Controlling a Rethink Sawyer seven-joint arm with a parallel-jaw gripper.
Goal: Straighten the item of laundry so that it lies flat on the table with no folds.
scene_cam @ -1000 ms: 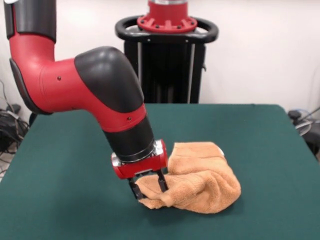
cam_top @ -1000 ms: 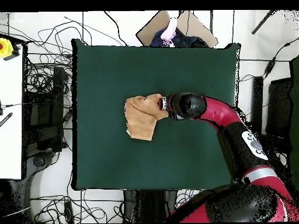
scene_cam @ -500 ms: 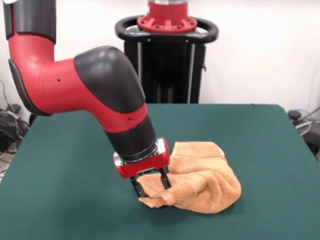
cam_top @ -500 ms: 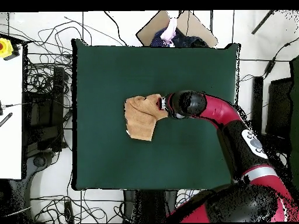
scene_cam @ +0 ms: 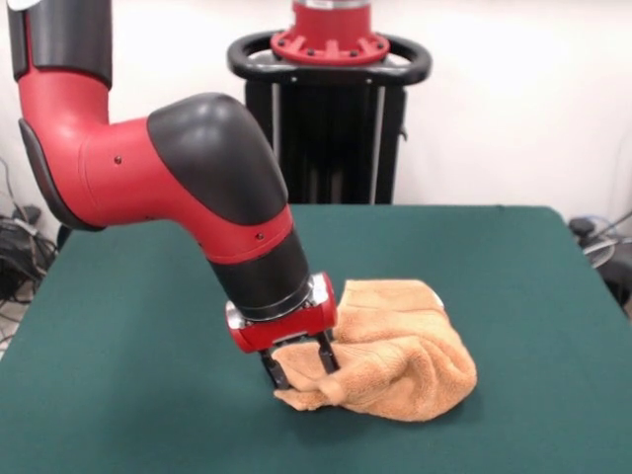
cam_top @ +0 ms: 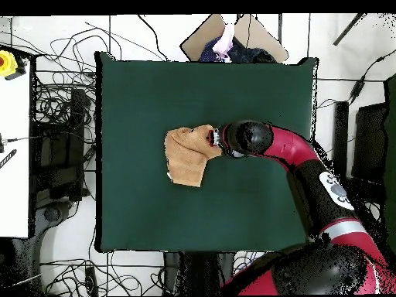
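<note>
The orange-tan towel [scene_cam: 395,346] lies crumpled in a thick folded heap right of the middle of the green table [scene_cam: 138,296]. My gripper [scene_cam: 298,365] points down at the heap's left end. A bunched fold of the towel's edge sits between the two black fingers [scene_cam: 326,355], which are shut on it just above the table. In the overhead view the towel [cam_top: 186,157] lies near the table's [cam_top: 147,93] centre. The gripper [cam_top: 210,138] is at its upper right corner, mostly hidden under the arm's wrist.
The black robot pedestal [scene_cam: 331,109] stands behind the table's far edge. Cables lie on the floor around the table [cam_top: 58,100]. A cardboard box with clothes [cam_top: 232,39] sits beyond one edge. A white bench with a yellow button [cam_top: 8,63] stands at the side.
The gripper has shifted slightly right in the front view, with the fold of towel between its fingers. The rest of the heap has barely moved.
</note>
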